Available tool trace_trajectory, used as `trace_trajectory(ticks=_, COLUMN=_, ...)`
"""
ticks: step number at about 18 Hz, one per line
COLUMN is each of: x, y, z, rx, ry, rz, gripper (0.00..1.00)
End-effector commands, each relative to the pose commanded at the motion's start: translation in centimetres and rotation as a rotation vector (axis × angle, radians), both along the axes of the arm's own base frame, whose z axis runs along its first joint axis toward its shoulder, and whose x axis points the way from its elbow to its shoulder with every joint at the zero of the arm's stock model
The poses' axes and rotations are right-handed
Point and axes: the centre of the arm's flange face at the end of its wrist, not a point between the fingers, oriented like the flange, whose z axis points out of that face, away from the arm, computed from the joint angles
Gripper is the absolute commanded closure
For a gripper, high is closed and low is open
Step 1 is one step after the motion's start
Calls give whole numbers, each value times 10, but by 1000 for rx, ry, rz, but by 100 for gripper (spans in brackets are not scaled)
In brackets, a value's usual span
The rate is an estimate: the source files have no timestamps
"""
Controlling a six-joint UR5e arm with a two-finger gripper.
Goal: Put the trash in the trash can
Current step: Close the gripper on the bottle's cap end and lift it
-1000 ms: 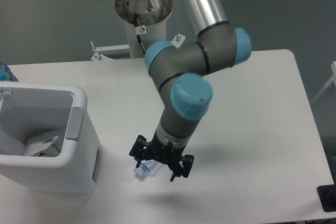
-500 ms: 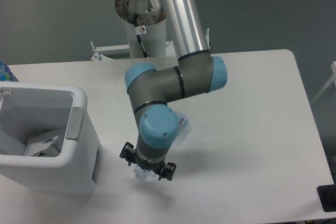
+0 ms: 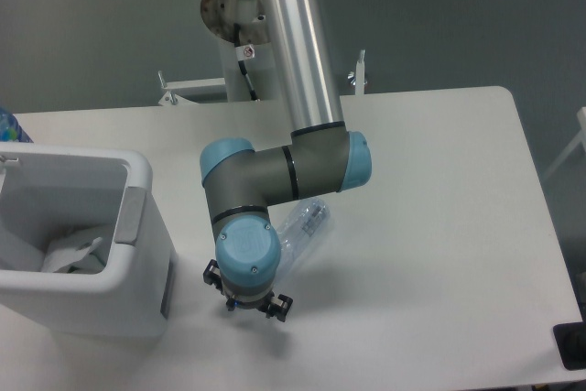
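**Operator:** Where is your claw, and what does it have?

**Arm:** My claw (image 3: 247, 304) hangs low over the white table (image 3: 439, 226), just right of the trash can (image 3: 137, 254), pointing nearly straight down. My own blue wrist cap sits right above it and hides the fingers, so only the black bracket ends poke out on either side. I cannot tell how wide the fingers stand, nor whether anything is pinched between them.

**Operator:** And the bottle?

**Arm:** The crushed clear bottle (image 3: 305, 228) shows beside my wrist, slanting up and to the right from behind the blue cap, with its far end close under my grey elbow joint. Its lower end runs out of sight behind my wrist. It may be in my grasp at that hidden end, but the view does not settle it.

**Operator:** What about the bin?

**Arm:** It stands at the left edge of the table, open at the top, with the grey tab (image 3: 131, 214) on its right rim facing me. Inside lies a crumpled white wad (image 3: 75, 254) against the lower inner wall. The bottle is outside the bin, to the right of it.
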Motion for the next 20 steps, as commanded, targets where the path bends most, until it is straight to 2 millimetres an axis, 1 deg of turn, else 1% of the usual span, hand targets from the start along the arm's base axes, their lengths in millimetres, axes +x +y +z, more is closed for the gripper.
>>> trace_trajectory(ticks=2, x=-1, y=-1, z=-4, rx=-24, ry=22, rz=-7, gripper=38)
trace_trajectory(ticks=4, x=1, y=0, z=-4, rx=-25, ry=23, rz=-11, gripper=41)
trace_trajectory(ticks=7, x=1, y=0, z=-2, rx=-22, ry=25, rz=-11, gripper=53)
trace_trajectory(ticks=9, x=1, y=1, z=4, rx=-16, ry=30, rz=-13, gripper=63)
trace_trajectory(ticks=11, x=-1, y=2, z=17, rx=4, ry=36, rz=-20, gripper=72)
trace_trajectory(ticks=13, x=-11, y=-2, z=33, rx=28, ry=48, rz=-6, gripper=80)
trace_trajectory(ticks=15, x=-28, y=-11, z=49, rx=46, ry=59, rz=20, gripper=87)
trace_trajectory(ticks=16, x=-31, y=-12, z=53, rx=59, ry=58, rz=26, gripper=90)
trace_trajectory(ticks=18, x=-45, y=-15, z=70, rx=93, ry=67, rz=41, gripper=91)
trace_trajectory(ticks=20, x=-73, y=-23, z=95, rx=162, ry=54, rz=80, gripper=93)
